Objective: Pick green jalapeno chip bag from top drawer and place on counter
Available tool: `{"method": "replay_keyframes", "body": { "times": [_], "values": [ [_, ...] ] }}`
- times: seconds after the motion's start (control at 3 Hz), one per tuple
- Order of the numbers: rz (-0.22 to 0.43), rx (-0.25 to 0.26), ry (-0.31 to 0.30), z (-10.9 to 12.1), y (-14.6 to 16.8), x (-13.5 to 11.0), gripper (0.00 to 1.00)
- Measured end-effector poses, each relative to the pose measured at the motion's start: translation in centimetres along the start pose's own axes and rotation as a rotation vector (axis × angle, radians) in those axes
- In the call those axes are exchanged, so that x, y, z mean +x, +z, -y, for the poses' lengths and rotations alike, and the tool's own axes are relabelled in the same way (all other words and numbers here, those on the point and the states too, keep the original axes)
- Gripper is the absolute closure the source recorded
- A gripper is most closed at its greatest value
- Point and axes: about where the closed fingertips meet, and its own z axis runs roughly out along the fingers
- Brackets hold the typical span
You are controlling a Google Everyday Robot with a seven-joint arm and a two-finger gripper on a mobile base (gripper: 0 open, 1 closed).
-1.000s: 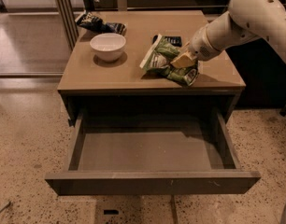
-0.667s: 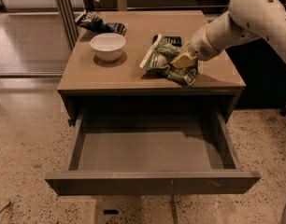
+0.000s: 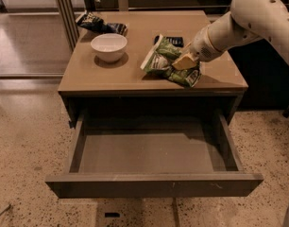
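Note:
The green jalapeno chip bag (image 3: 161, 60) lies crumpled on the right half of the counter (image 3: 102, 77), near its front edge. My gripper (image 3: 183, 62) reaches in from the right on the white arm and is opening at the bag's right part, its tan fingertips (image 3: 184, 60) close to the foil. The bag rests on the counter top. The top drawer (image 3: 154, 183) is pulled fully open below the counter, and its grey interior is bare.
A white bowl (image 3: 108, 46) stands on the counter's left half. A dark blue snack bag (image 3: 99, 25) lies at the back left corner. A small dark packet (image 3: 173, 40) shows just behind the green bag. Speckled floor surrounds the cabinet, and a glass partition stands at the left.

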Motion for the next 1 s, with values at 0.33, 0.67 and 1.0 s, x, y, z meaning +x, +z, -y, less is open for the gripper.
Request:
{"method": "replay_keyframes", "body": {
  "times": [0.33, 0.67, 1.0],
  "values": [
    [0.000, 0.000, 0.000, 0.00, 0.00, 0.00, 0.12],
    [0.000, 0.000, 0.000, 0.00, 0.01, 0.00, 0.00],
    [0.000, 0.000, 0.000, 0.00, 0.01, 0.00, 0.00]
  ]
}}
